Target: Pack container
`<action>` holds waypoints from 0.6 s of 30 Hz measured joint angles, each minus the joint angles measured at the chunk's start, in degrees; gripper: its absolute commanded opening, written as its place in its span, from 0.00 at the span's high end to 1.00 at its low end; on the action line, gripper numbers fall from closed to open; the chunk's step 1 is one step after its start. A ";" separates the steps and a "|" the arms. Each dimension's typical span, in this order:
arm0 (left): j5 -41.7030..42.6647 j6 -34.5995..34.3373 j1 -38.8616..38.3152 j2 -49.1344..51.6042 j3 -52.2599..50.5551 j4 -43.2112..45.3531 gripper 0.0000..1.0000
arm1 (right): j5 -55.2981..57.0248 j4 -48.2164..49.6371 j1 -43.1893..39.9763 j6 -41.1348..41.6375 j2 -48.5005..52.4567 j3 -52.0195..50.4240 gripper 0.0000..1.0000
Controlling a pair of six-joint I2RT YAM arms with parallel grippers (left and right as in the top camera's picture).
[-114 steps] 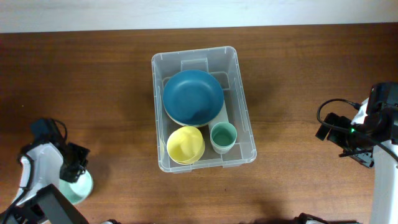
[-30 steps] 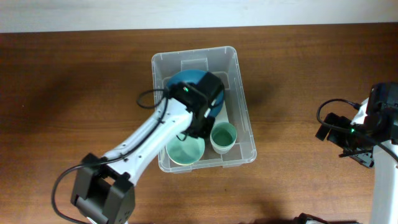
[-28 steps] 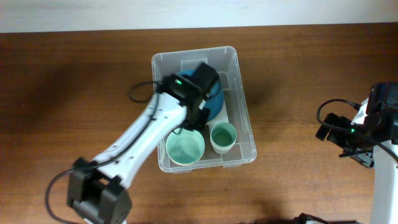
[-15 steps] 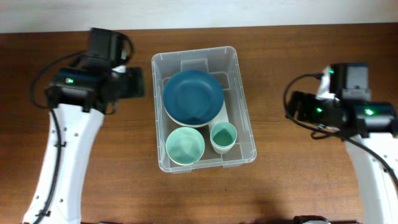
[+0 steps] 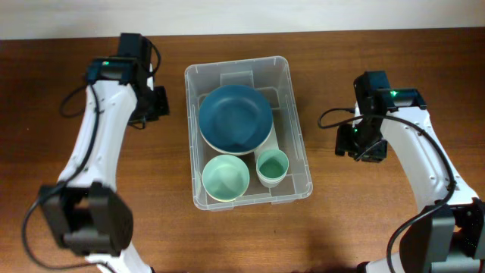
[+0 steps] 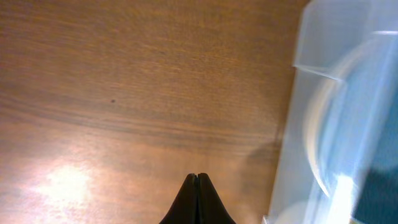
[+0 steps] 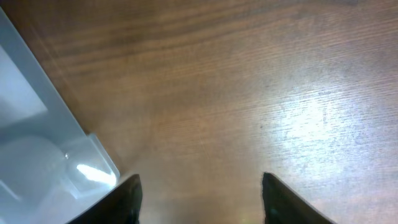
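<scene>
the container [image 5: 236,62] sits mid-table [image 5: 379,227], long side running away from us. inside it we see a blue plate [image 5: 236,119] filling the far half, with a mint bowl [image 5: 226,177] and a teal cup [image 5: 272,167] side by side in the near half, all upright. we spot nothing loose on the wood around it, so we judge the packing done or nearly so.

the left gripper [image 6: 197,177] hangs over bare wood just beside the container's left wall, its fingers pressed together on nothing. the right gripper [image 7: 200,177] is near the right wall, fingers half open and closing, also empty, with a container corner at the edge of its view.

what worries us is the arms, not the dishes. both flank a light plastic bin, and a careless sweep inward could clip the rim, skid the bin across the smooth table or jolt the cup over against the bowl. the left one is closest, so any turn toward the wall is the likeliest cause. the half-open right fingers could also catch the lip if they drop low while passing.
</scene>
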 measured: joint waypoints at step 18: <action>8.17 1.66 -3.06 9.90 -0.24 10.12 0.99 | -7.76 -4.63 8.04 -7.67 0.76 -1.44 0.39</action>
